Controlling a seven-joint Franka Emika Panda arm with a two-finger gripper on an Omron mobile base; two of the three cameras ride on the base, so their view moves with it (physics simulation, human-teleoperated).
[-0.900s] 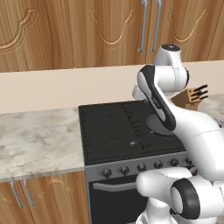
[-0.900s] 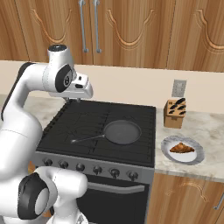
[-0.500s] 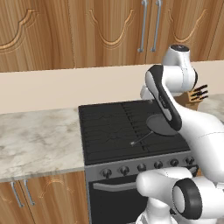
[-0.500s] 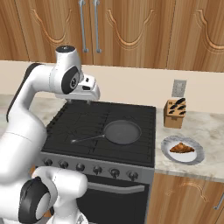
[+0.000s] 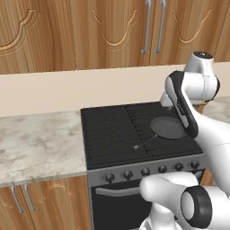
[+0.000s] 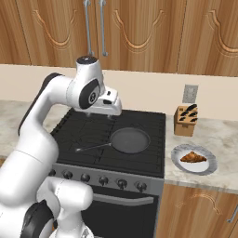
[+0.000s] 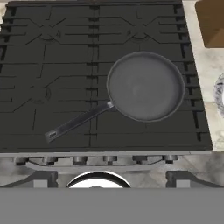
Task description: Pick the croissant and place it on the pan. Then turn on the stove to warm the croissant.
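Note:
The croissant point(image 6: 193, 157) lies on a pale round plate point(image 6: 207, 167) on the counter right of the stove point(image 6: 88, 135). The dark grey pan point(image 6: 130, 140) sits empty on the stove's right-hand grates, its thin handle point(image 6: 93, 148) pointing left and forward. My gripper point(image 6: 113, 115) hangs above the back of the stove, just left of and behind the pan, far from the croissant. In the hand view the pan point(image 7: 145, 86) lies below, and the gripper point(image 7: 111, 180) stands open with nothing between its fingertips point(image 7: 40, 179). In the left base view the pan point(image 5: 168, 128) shows beside my arm.
A wooden knife block point(image 6: 186, 121) stands behind the plate, under a wall outlet point(image 6: 189, 93). A row of round knobs point(image 6: 102, 179) runs along the stove's front above the oven door handle point(image 6: 122, 197). Marble counter point(image 5: 38, 143) extends left of the stove, with wooden cabinets above.
My arm has swung right across the stove, carrying the gripper from the back left corner to just behind the pan. Pan, plate and croissant have not moved.

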